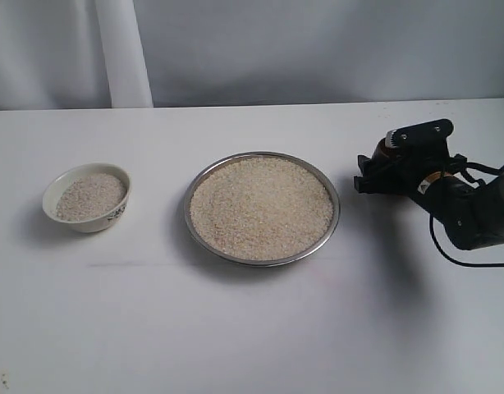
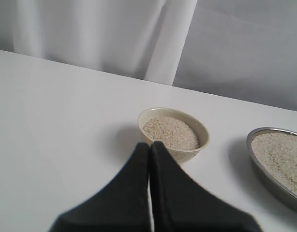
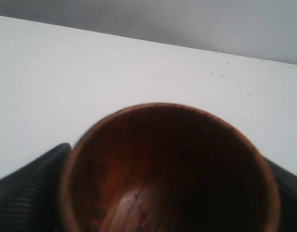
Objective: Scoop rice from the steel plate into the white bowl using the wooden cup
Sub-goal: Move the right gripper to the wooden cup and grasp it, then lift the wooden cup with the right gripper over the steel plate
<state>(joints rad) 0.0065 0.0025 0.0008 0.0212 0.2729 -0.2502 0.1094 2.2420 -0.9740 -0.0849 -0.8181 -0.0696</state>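
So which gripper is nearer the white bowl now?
Left. The left gripper, shut, points at the white bowl just ahead; the right gripper, holding the wooden cup, sits beyond the steel plate.

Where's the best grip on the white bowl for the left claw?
Probably the rim of the white bowl, pinched from above on the side away from the steel plate. It sits upright and its rice stops short of the rim, leaving bare inner wall for a finger. The left claw is shut; open it first.
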